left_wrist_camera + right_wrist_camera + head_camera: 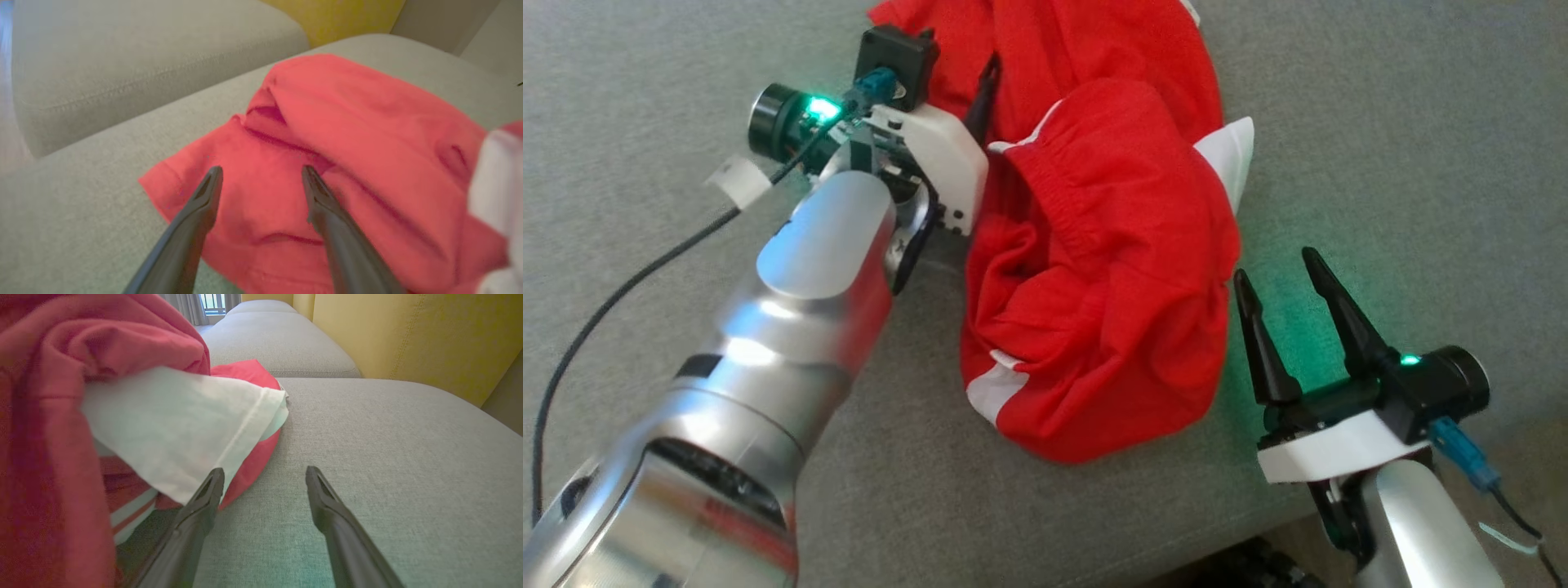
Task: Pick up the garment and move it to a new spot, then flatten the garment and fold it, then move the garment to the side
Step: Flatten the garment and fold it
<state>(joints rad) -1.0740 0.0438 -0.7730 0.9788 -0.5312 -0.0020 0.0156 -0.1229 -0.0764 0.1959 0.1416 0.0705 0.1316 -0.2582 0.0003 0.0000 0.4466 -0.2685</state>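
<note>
Garment (1094, 269): red with white trim, crumpled in a heap on grey sofa (1380, 163). Left gripper (261, 173): jaws wide, empty, over the garment. Right gripper (1276, 268): jaws wide, empty, just beside the heap.

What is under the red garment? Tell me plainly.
The grey sofa cushion shows all around the crumpled red garment, so it lies on that. Whatever sits beneath its folds is covered; a white panel pokes out at one edge.
</note>
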